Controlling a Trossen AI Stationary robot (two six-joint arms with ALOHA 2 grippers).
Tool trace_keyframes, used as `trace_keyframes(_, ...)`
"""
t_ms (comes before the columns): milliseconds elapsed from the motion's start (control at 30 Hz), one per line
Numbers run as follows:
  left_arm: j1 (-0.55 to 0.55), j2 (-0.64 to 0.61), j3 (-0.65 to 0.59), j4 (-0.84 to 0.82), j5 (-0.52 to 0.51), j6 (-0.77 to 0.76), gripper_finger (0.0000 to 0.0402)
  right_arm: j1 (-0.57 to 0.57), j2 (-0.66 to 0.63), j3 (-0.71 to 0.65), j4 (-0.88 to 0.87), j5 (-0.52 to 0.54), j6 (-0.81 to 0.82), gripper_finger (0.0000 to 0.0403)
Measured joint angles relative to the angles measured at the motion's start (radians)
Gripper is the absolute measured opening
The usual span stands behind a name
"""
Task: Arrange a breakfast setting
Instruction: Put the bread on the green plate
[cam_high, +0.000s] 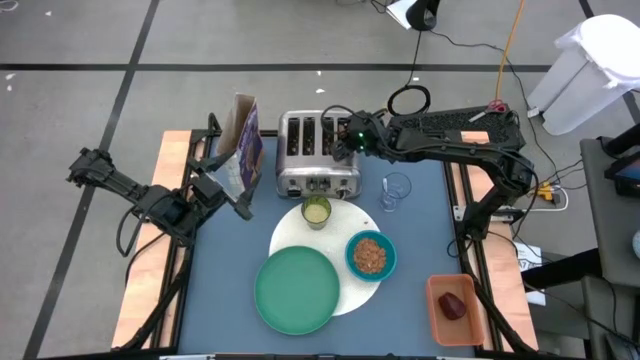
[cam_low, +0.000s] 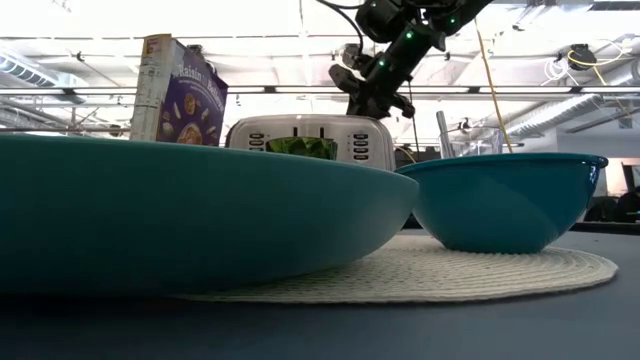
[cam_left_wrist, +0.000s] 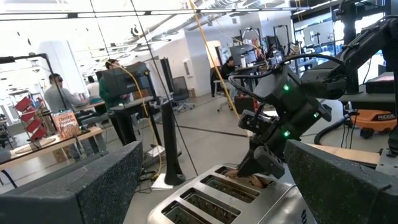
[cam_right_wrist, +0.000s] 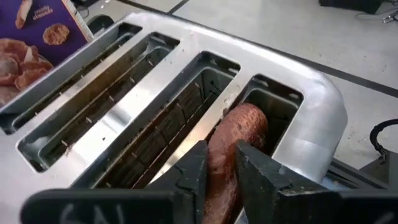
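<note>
Right wrist view: right pincer (cam_right_wrist: 219, 165) clenched on pastry (cam_right_wrist: 239, 134) in toaster (cam_right_wrist: 155, 81) end slot | step: extraction | next: lift straight up | left pincer (cam_high: 222, 192) released, desk's left edge.

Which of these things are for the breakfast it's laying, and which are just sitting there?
Breakfast things: white round mat, green plate, teal bowl, yellow-green cup, clear glass, pastry, dark red fruit.
Just sitting there: toaster, cereal box, orange tray.
</note>
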Motion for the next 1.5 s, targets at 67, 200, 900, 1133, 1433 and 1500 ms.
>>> trace_keyframes(67,0.000,0.000,0.000,0.000,0.000,0.000,0.0395,-0.001,0.000,0.000,0.010,0.000,-0.001,0.0058)
trace_keyframes(200,0.000,0.000,0.000,0.000,0.000,0.000,0.0395,-0.001,0.000,0.000,0.013,0.000,-0.001,0.0035)
trace_keyframes(900,0.000,0.000,0.000,0.000,0.000,0.000,0.0395,-0.004,0.000,0.000,0.022,-0.078,-0.005,0.0049)
trace_keyframes(1133,0.000,0.000,0.000,0.000,0.000,0.000,0.0395,-0.022,0.000,0.000,0.022,-0.084,-0.012,0.0099)
trace_keyframes(1433,0.000,0.000,0.000,0.000,0.000,0.000,0.0395,-0.087,0.002,0.026,-0.002,-0.216,-0.008,0.0175)
trace_keyframes(1500,0.000,0.000,0.000,0.000,0.000,0.000,0.0395,-0.108,0.002,0.055,0.000,-0.296,-0.009,0.0184)
